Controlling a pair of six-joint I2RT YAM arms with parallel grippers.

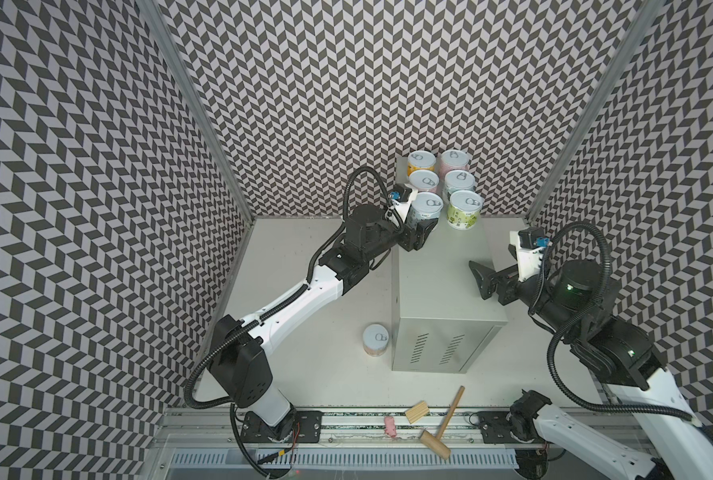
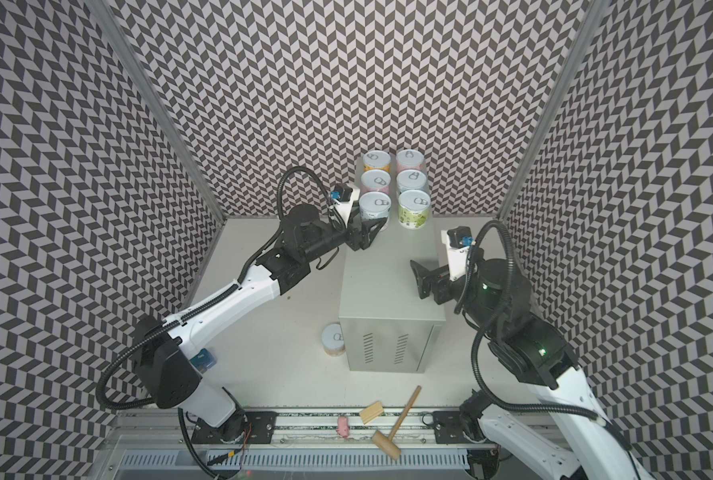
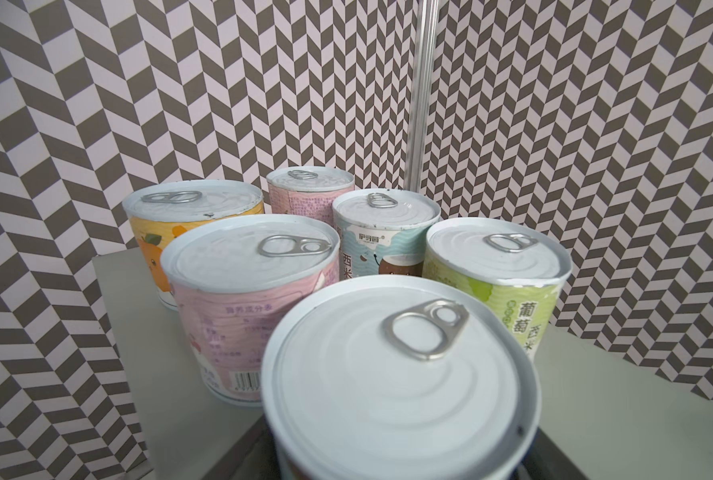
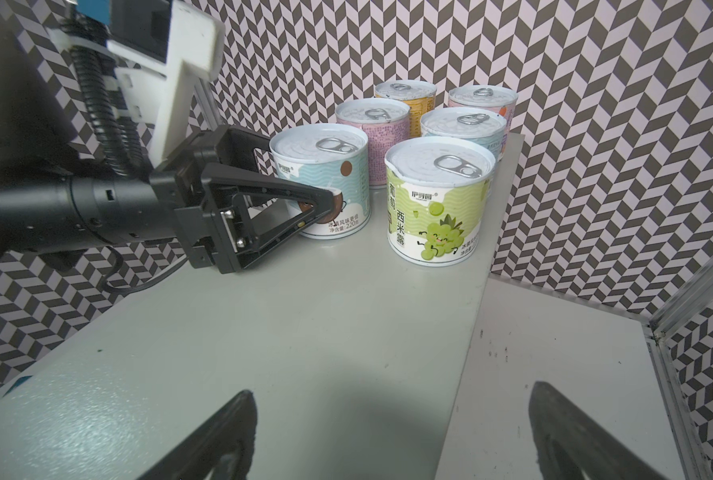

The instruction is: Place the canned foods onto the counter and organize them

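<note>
Six sealed cans point(image 1: 459, 181) crowd the far end of the grey cabinet point(image 1: 438, 286), the left gripper point(image 4: 294, 176) with jaws clamped on the near-left blue can point(image 4: 346, 183), the right gripper point(image 1: 478, 279) with jaws wide open, a seventh can point(image 1: 375, 337) down on the tabletop point(image 1: 305, 374).

Notebook entry. My left gripper point(image 4: 301, 174): black, with triangular open-frame fingers point(image 4: 263, 187) and two silver screws point(image 4: 240, 240) at the finger base. Behind it sit a white camera bracket point(image 4: 184, 62), a blue connector point(image 1: 395, 195) and black corrugated cable point(image 4: 97, 95). My right gripper point(image 1: 477, 279): same build, with a green LED point(image 1: 569, 286) behind.
</note>
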